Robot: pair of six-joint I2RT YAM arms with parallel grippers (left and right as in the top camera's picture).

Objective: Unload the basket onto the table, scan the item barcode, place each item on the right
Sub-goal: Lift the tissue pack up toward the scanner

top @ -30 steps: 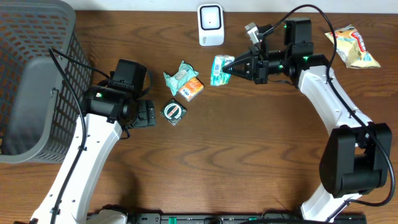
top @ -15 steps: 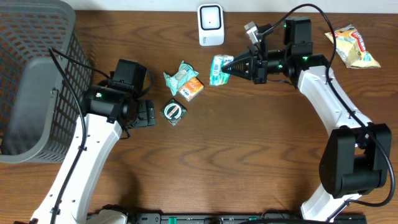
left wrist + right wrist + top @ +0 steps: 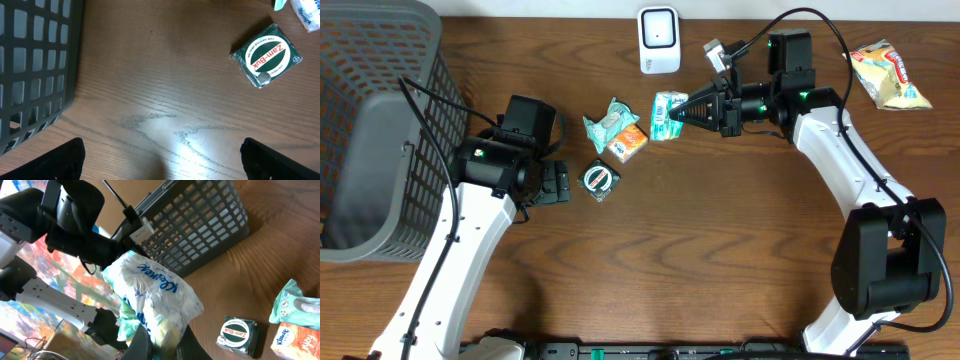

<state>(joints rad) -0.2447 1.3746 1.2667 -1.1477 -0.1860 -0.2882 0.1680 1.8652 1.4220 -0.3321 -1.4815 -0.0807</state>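
Brown wooden worktop (image 3: 720, 250), grain running side to side, with a patch of glare in the left wrist view. Beyond its left edge, in the right wrist view, blurred patches of bright colour, too unclear to name. Grey slatted basket (image 3: 370, 120) filling the far left corner. White scanner (image 3: 659, 40) at the middle of the far edge. Snack bag (image 3: 888, 75) in the far right corner, well apart from the rest. Near the middle, teal wipes pack (image 3: 605, 122) touching an orange packet (image 3: 628, 143), green tin (image 3: 600, 180) just beside both. Left gripper (image 3: 556, 184) spread wide, holding nothing, just beside the tin. Right gripper (image 3: 683, 113) pinching one end of the tissue pack (image 3: 666, 111), lifted off the wood, near the scanner, between it and the wipes pack.
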